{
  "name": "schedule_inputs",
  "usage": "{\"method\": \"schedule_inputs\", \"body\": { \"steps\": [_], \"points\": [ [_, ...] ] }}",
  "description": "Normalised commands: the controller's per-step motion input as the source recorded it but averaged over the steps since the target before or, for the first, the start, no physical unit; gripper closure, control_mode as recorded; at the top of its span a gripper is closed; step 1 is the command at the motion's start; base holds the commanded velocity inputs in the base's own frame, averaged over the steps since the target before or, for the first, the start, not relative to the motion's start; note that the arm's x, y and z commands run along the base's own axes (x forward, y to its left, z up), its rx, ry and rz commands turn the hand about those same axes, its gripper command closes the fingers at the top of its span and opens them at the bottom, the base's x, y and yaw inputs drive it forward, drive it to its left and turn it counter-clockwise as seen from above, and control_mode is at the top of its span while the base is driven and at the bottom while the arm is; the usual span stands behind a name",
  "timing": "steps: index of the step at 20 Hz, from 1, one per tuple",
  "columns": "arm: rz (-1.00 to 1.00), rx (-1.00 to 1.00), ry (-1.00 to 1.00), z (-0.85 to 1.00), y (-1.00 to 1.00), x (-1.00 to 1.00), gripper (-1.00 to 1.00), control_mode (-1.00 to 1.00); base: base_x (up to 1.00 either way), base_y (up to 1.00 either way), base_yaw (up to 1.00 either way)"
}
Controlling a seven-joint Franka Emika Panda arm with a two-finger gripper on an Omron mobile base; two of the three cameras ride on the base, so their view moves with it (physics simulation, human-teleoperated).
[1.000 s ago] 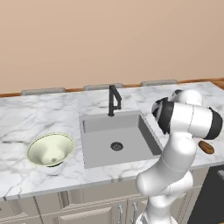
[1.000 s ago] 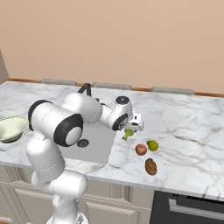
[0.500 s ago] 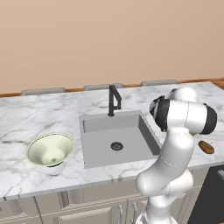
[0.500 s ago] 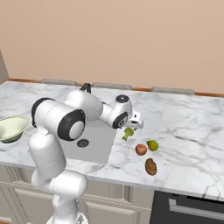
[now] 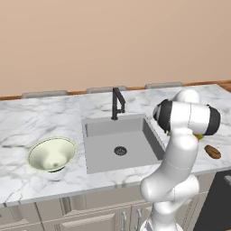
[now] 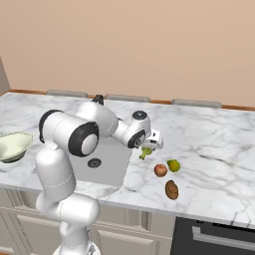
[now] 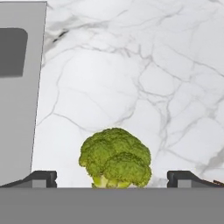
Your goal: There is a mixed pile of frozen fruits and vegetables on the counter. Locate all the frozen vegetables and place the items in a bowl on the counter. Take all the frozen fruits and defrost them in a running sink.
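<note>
Gripper (image 7: 112, 178) spread wide, empty; broccoli (image 7: 115, 158) centred between tips by sink's (image 7: 17, 100) right edge, contact unclear

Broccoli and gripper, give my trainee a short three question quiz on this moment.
1. True or false: the gripper is shut on the broccoli.
2. Which lies nearest the counter's front edge? A) apple B) pear C) potato
3. Fill in: the bowl holds ___.

Key: 1 false, it is open with the broccoli between its fingertips; 2 C; 3 nothing.
</note>
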Motion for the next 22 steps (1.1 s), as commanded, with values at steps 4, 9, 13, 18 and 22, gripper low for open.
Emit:
{"method": "schedule_inputs", "body": {
  "steps": [4, 9, 13, 18, 22],
  "points": [
    [0.00, 0.00, 0.00, -0.16, 0.00, 0.05, -1.00, -1.00, 0.00, 0.00, 0.00],
    [0.00, 0.00, 0.00, -0.16, 0.00, 0.03, -1.00, -1.00, 0.00, 0.00, 0.00],
    [0.00, 0.00, 0.00, -0.18, 0.00, 0.07, -1.00, -1.00, 0.00, 0.00, 0.00],
    [0.00, 0.00, 0.00, -0.14, 0.00, 0.16, -1.00, -1.00, 0.00, 0.00, 0.00],
    [0.00, 0.00, 0.00, -0.09, -0.03, 0.14, -1.00, -1.00, 0.00, 0.00, 0.00]
  ]
}}
